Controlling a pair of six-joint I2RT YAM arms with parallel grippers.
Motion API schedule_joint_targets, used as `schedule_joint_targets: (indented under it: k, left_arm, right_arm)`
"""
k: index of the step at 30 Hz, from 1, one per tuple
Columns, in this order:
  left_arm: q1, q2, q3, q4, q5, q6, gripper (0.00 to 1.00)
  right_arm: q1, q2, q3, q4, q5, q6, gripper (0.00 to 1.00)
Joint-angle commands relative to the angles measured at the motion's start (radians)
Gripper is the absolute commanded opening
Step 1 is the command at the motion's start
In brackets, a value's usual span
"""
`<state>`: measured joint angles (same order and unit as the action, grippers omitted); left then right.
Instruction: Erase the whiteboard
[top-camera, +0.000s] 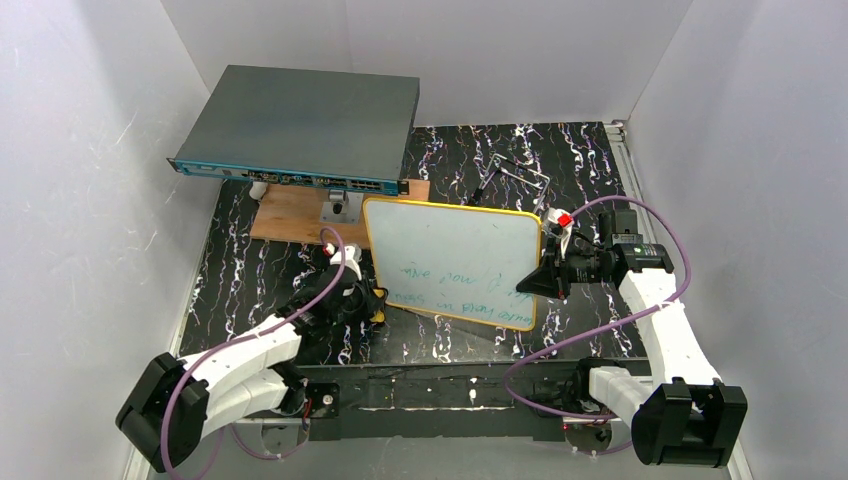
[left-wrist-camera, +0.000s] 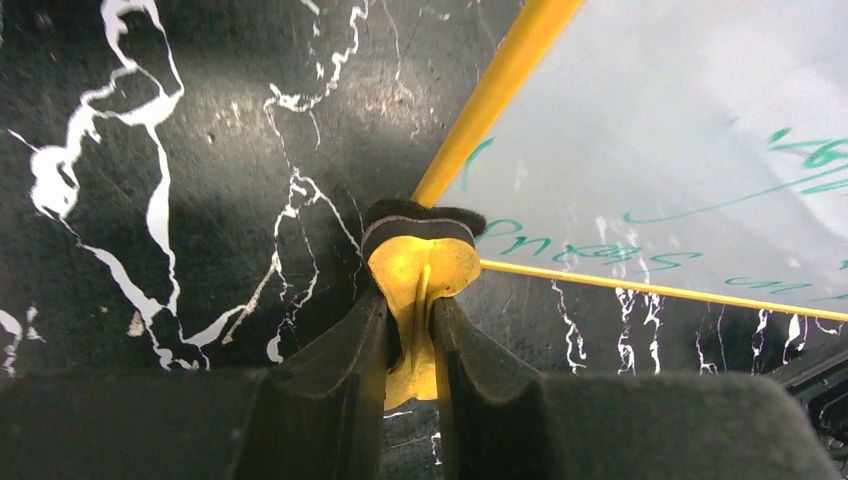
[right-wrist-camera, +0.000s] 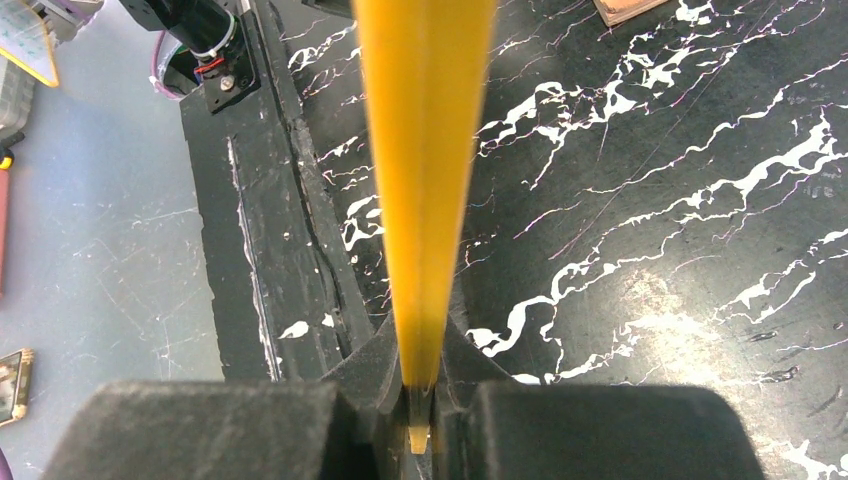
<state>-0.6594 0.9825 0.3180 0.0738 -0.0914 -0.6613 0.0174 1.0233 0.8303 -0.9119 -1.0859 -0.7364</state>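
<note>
Two grips hold: the right gripper (right-wrist-camera: 420, 388) pinches the frame edge of the stiff, likely light whiteboard (top-camera: 455, 262), tilted over the table (top-camera: 600, 160); the left gripper (left-wrist-camera: 411, 322) clamps an eraser (left-wrist-camera: 420, 258) at its corner.

Whiteboard (top-camera: 450, 255) with green writing, right fingers (top-camera: 538, 281) gripping its right edge

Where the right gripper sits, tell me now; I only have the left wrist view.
Observer: The right gripper is shut on the whiteboard's yellow frame, at its right edge.
Operator: Report the writing across the whole board.
Observer: Green handwriting covers the near half; the far half is blank.
Operator: List what's behind it.
Observer: A dark-grey network switch stands over a brown wooden board at the far left.
</note>
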Motion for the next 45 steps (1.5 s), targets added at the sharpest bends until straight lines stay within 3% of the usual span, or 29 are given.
schedule_joint_targets:
  k: [1, 13, 24, 31, 45]
  left_arm:
    - [0.006, -0.031, 0.106, -0.067, -0.084, 0.050, 0.00]
    - [0.059, -0.027, 0.279, -0.132, -0.182, 0.181, 0.00]
    - [0.057, -0.017, 0.151, -0.127, -0.029, 0.123, 0.00]
    - [0.034, -0.005, 0.095, -0.161, -0.066, 0.096, 0.00]
    - [0.034, 0.024, 0.253, -0.152, -0.014, 0.143, 0.00]
  right_arm:
    - [0.019, 0.003, 0.007, -0.067, 0.092, -0.028, 0.01]
    - [0.018, -0.002, 0.008, -0.071, 0.090, -0.029, 0.01]
    - [0.019, 0.003, 0.009, -0.072, 0.089, -0.031, 0.01]
    - [0.019, 0.005, 0.008, -0.071, 0.089, -0.032, 0.01]
    - [0.019, 0.004, 0.008, -0.073, 0.090, -0.034, 0.01]
